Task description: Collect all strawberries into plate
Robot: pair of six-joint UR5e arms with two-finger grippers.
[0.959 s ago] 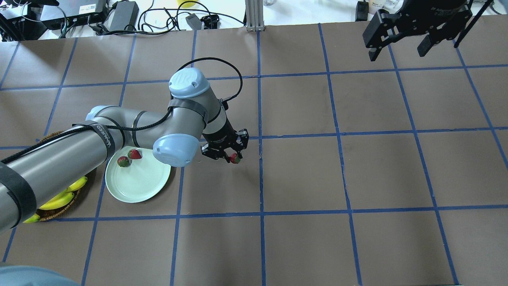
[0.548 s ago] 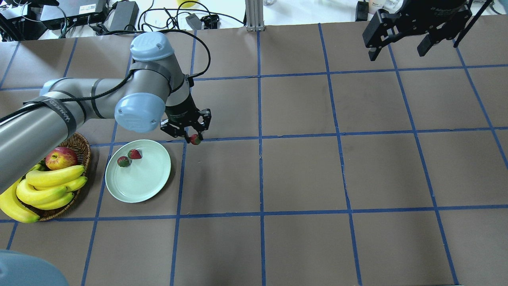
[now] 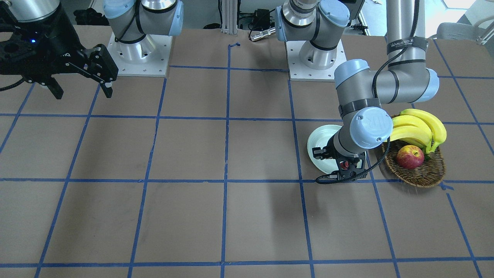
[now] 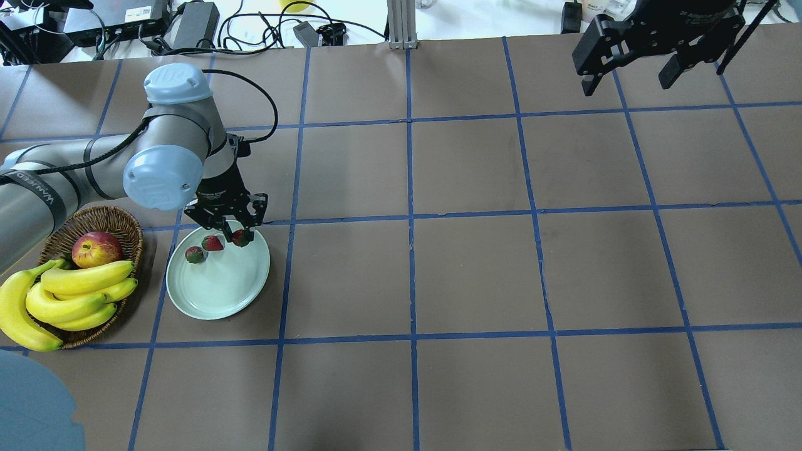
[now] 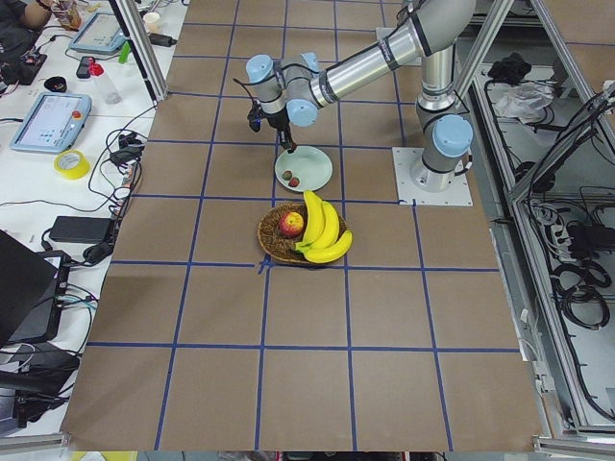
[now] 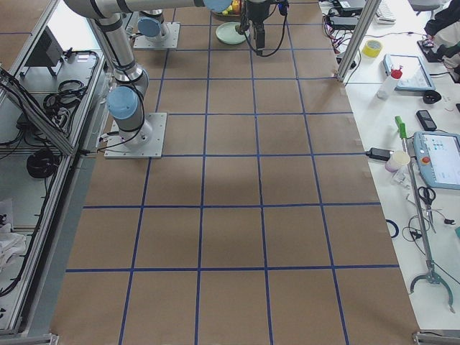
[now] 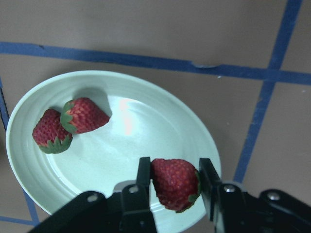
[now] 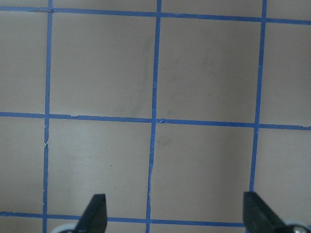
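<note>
From the front, you'll find the left arm (image 3: 370, 127) covering most of the plate (image 3: 318, 144) and hiding both strawberries (image 4: 212, 243) lying on it. In the right-side view the plate is too small for you to pick out fruit. Overhead, the top edge crops the right claw (image 4: 626, 83). Its wrist camera catches only two fingertips (image 8: 95, 213).

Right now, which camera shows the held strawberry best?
The left wrist view: the strawberry sits large and sharp between the left gripper's fingers, above the plate. The overhead view shows it small; the front view, a red speck; the side views, nothing clear.
</note>
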